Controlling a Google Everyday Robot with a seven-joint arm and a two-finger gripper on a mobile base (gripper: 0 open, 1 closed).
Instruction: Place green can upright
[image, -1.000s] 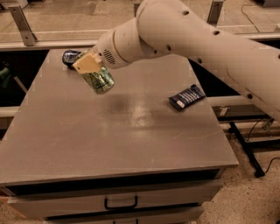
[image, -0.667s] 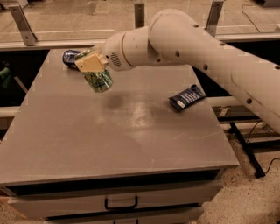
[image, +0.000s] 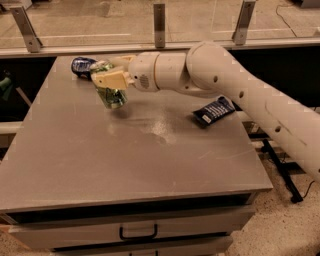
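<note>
The green can has a green and white patterned body. It hangs tilted in the air above the far left part of the grey table. My gripper is shut on the can, its cream fingers clamped across the upper body. The white arm reaches in from the right. The can's shadow falls on the table just below it.
A dark blue can lies on its side at the table's far left corner, just behind the gripper. A dark blue snack packet lies at the right of the table. A railing with metal posts runs behind. Drawers with a handle sit below.
The arm has swung lower and more level, with the elbow further right. The green can has stayed in the gripper, tilted, at about the same place above the table.
</note>
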